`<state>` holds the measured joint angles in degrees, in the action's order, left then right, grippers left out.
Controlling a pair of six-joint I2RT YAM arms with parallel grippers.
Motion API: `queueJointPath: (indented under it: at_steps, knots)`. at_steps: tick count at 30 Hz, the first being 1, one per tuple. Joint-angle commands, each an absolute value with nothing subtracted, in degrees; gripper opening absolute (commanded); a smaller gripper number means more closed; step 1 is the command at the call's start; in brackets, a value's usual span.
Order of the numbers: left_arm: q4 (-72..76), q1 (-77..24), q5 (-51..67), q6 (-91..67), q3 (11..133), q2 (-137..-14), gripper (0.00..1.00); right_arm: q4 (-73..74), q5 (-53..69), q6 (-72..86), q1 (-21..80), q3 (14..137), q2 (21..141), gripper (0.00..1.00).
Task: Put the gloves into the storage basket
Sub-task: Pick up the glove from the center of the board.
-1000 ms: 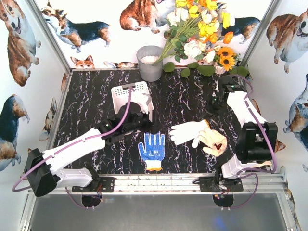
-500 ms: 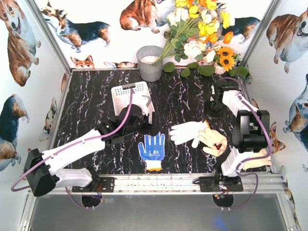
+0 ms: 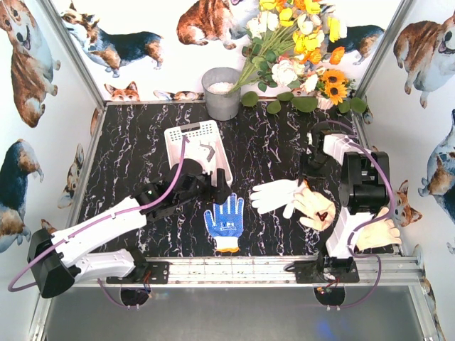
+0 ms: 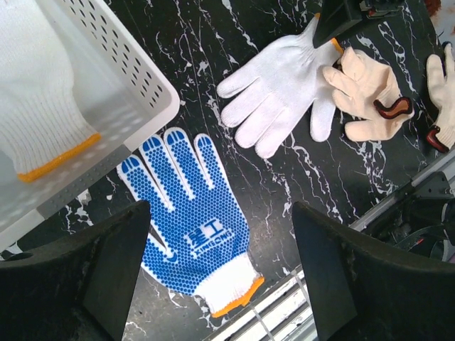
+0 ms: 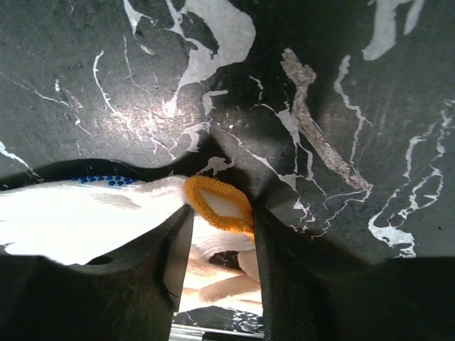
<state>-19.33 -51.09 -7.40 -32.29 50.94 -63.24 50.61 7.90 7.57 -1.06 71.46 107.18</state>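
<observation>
The white storage basket (image 3: 213,128) (image 4: 135,74) stands at the centre left and holds a white glove with an orange cuff (image 4: 35,121). A blue-dotted glove (image 3: 225,219) (image 4: 186,226) lies flat just in front of it. My left gripper (image 3: 217,189) (image 4: 220,277) hovers open above that glove, with nothing in it. A white glove (image 3: 276,194) (image 4: 281,89) lies to the right, partly under a beige glove (image 3: 317,209) (image 4: 366,89). My right gripper (image 3: 308,175) (image 5: 220,220) is down at the white glove's orange cuff (image 5: 222,204), open, with the cuff between its fingers. Another beige glove (image 3: 377,234) lies by the right arm.
A grey metal bucket (image 3: 222,92) and a bunch of flowers (image 3: 298,50) stand at the back edge. An aluminium rail (image 3: 234,268) runs along the near edge. Printed walls close in both sides of the table.
My left gripper has shifted slightly to the left above the blue-dotted glove. My right gripper has come nearer and down onto the white glove's cuff, and its jaws have opened.
</observation>
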Motion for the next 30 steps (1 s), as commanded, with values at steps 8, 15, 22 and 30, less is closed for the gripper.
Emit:
queueJointPath:
  at_steps: [8, 15, 22, 30]
  knots:
    - [-19.97, -51.23, -6.77, -31.7, 50.71, -62.67, 0.76, 48.73, 13.17, 13.34, 0.97, 70.52, 103.95, 0.01]
    - [-12.36, -53.1, -1.04, -29.03, 50.44, -65.06, 0.76, 49.72, 25.88, 24.49, 1.62, 67.92, 92.03, 0.0]
    - [-4.67, -59.48, -4.15, -27.42, 53.06, -69.87, 0.76, 55.33, 25.0, 37.87, 7.11, 68.13, 80.99, 0.0]
    - [-0.52, -66.02, -16.19, -26.46, 55.28, -73.54, 0.77, 58.04, 18.7, 57.96, 18.01, 71.42, 70.43, 0.0]
